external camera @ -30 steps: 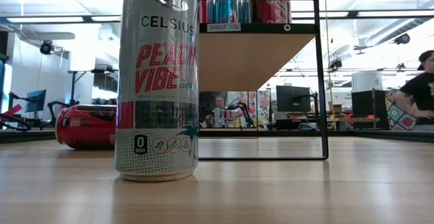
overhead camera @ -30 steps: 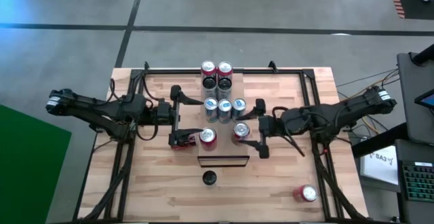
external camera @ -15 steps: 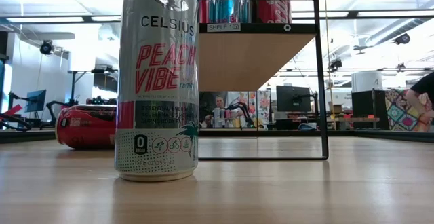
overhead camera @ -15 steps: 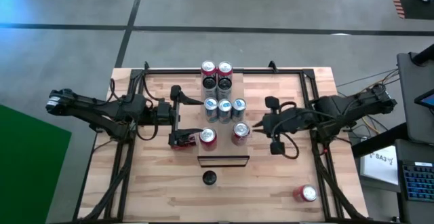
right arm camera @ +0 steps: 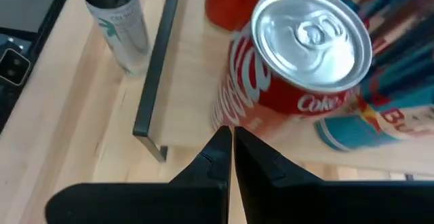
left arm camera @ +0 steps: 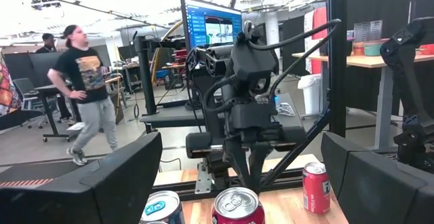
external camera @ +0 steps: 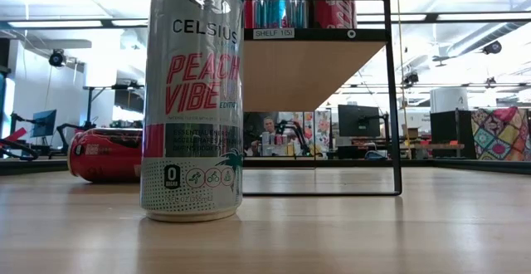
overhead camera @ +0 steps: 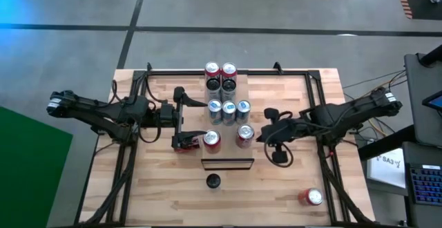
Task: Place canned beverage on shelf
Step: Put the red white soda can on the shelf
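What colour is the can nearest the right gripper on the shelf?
Red with white lettering and a silver top; the can shows best in the right wrist view.

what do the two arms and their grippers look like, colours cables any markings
Both arms are dark, near-black jointed links with loose black cables looped along them and a pale grey cap at each outer end. The left gripper has two thin black fingers. The right gripper has flat, matte black fingers tapering to points. No markings are readable.

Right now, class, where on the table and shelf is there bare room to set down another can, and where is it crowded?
Free: the tabletop in front of the shelf, between the tall slim can and the standing red can at the front right. Crowded: the shelf, with red cans and blue cans, the left hand and right hand flanking it.
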`<action>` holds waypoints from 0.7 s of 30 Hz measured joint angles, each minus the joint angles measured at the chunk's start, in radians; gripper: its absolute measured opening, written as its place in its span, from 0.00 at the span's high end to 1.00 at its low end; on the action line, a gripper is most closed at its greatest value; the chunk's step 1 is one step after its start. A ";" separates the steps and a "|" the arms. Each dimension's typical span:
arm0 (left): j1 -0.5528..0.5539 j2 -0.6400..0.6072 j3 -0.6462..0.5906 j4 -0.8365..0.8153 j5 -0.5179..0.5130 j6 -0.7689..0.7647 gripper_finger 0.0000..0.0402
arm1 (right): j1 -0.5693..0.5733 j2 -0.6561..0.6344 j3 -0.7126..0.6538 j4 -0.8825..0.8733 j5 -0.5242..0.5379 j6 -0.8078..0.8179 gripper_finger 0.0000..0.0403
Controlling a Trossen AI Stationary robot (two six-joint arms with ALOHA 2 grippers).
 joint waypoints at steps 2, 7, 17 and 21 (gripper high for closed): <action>0.000 0.000 0.000 0.000 0.000 0.000 0.08 | 0.000 0.002 -0.001 0.017 -0.003 -0.007 0.98; 0.000 0.000 0.000 -0.002 0.000 0.000 0.08 | 0.000 0.006 -0.003 0.054 -0.005 -0.027 0.98; 0.000 0.000 0.000 -0.006 0.000 0.002 0.08 | 0.000 0.034 -0.003 0.122 -0.049 -0.057 0.98; 0.000 0.000 0.000 -0.007 0.000 0.008 0.08 | -0.002 0.041 -0.003 0.148 -0.046 -0.075 0.98</action>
